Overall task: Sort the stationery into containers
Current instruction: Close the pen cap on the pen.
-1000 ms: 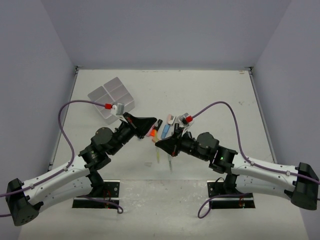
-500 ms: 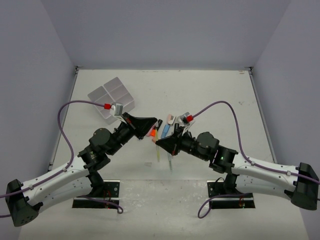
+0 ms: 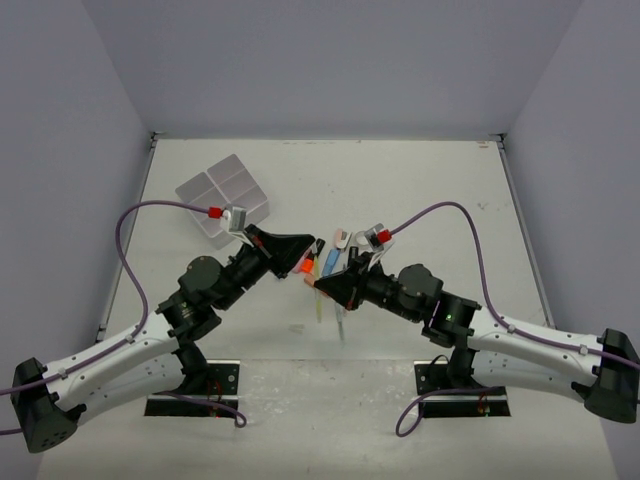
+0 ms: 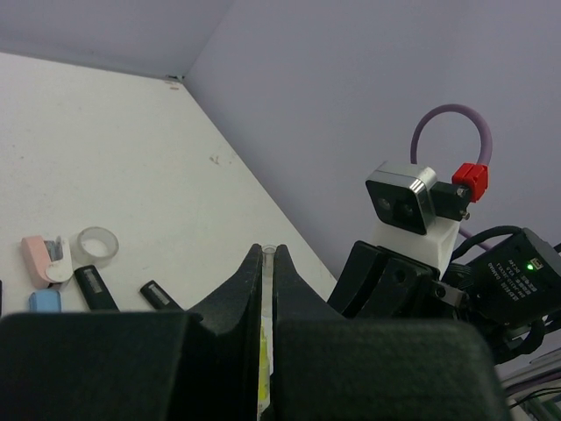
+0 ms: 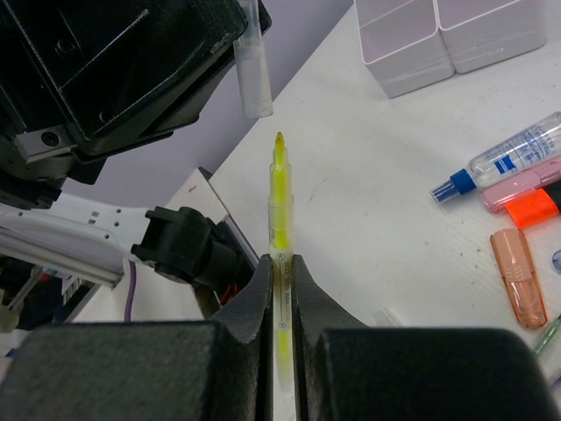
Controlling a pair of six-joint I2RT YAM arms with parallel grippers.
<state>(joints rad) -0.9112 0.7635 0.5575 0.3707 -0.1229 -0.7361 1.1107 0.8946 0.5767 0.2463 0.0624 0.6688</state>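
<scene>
- Step in hand, as I judge it: putting the cap on the yellow pen [image 5: 279, 202] in the air before it goes to the tray [image 3: 207, 190], which sits far left on the table [image 3: 420, 180] and shows nothing in its four compartments from above
- The right gripper [image 5: 279, 263] has its jaws closed tight on the pen's barrel, bare tip aimed at the left arm
- The left gripper [image 4: 267, 263] is clamped on the clear cap [image 5: 252, 79], whose mouth hangs just beyond the tip, apart from it and offset a little to the left in the right wrist view
- The next move calls for lining the cap's mouth up with the tip, then pushing the two together along the pen's axis; a small misalignment would likely jam the tip on the cap's rim
- Only the right wrist view shows the gap between tip and cap; from above, it is too small to make out clearly
- That view also shows the pink highlighter [image 5: 526, 188], orange highlighter [image 5: 539, 207] and peach highlighter [image 5: 515, 276] lying loose mid-table, to the right
- The left wrist view shows the tape roll [image 4: 96, 244] lying flat, near the other loose pieces
</scene>
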